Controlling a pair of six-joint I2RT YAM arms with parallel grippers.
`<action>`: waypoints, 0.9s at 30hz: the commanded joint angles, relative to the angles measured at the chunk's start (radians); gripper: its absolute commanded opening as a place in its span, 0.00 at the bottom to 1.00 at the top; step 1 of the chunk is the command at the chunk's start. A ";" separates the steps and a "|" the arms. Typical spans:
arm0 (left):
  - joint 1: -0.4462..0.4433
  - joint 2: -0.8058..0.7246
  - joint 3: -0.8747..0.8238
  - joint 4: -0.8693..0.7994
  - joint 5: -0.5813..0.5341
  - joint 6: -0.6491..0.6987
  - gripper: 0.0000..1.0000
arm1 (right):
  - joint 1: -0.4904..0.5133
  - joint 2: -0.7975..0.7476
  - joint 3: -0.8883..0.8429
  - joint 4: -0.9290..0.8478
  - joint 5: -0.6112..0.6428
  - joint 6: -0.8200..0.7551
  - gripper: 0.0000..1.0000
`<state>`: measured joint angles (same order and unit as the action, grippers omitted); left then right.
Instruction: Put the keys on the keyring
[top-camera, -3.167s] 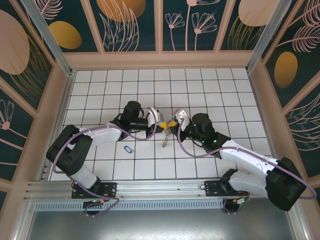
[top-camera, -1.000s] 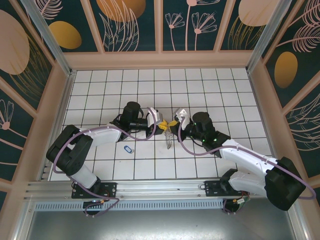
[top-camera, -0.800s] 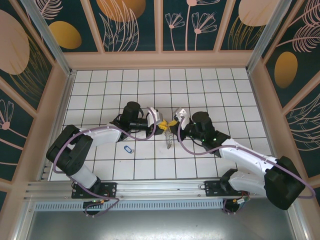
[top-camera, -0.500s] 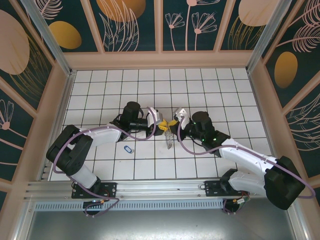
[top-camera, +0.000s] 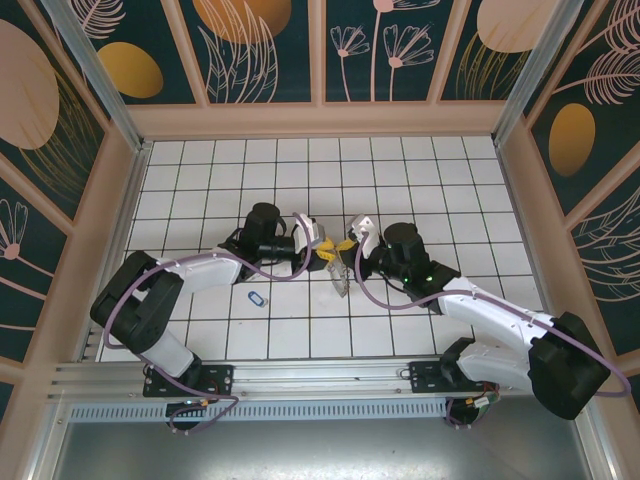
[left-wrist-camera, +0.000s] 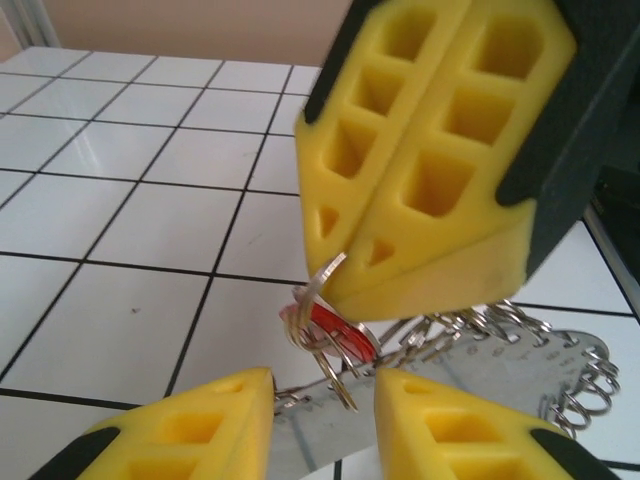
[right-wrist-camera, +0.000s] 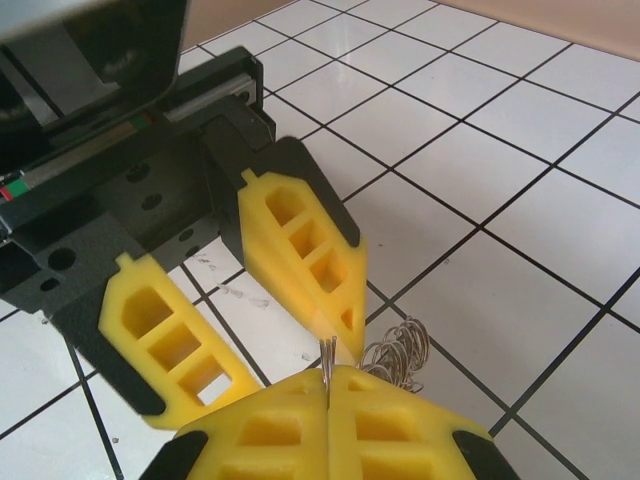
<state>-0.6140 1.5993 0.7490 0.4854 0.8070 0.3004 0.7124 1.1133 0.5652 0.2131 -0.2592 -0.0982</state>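
Keys (left-wrist-camera: 328, 345), light and slippery, dangle by thin wire (left-wrist-camera: 323, 276) from the clenched right hand (right-wrist-camera: 328, 378); left hand (left-wrist-camera: 322, 382) partly open, released; I'd grab the red head (left-wrist-camera: 345, 335).

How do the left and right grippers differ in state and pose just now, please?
The left gripper has its jaws partly apart; the right gripper has its jaws pressed together. The left gripper holds nothing; the right gripper pinches the keyring, with the red key at its tips. Both have yellow fingers and face each other closely.
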 joint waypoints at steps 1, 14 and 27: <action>-0.003 -0.025 -0.008 0.076 -0.019 -0.041 0.33 | -0.002 -0.017 0.025 0.050 -0.005 -0.007 0.00; -0.001 -0.010 0.010 0.001 -0.030 0.010 0.28 | -0.002 -0.022 0.028 0.053 -0.007 -0.009 0.00; -0.001 0.001 0.036 -0.044 -0.028 0.046 0.09 | -0.002 -0.027 0.024 0.048 -0.008 -0.005 0.00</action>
<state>-0.6144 1.5970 0.7612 0.4587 0.7765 0.3271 0.7120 1.1133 0.5652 0.2131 -0.2584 -0.0982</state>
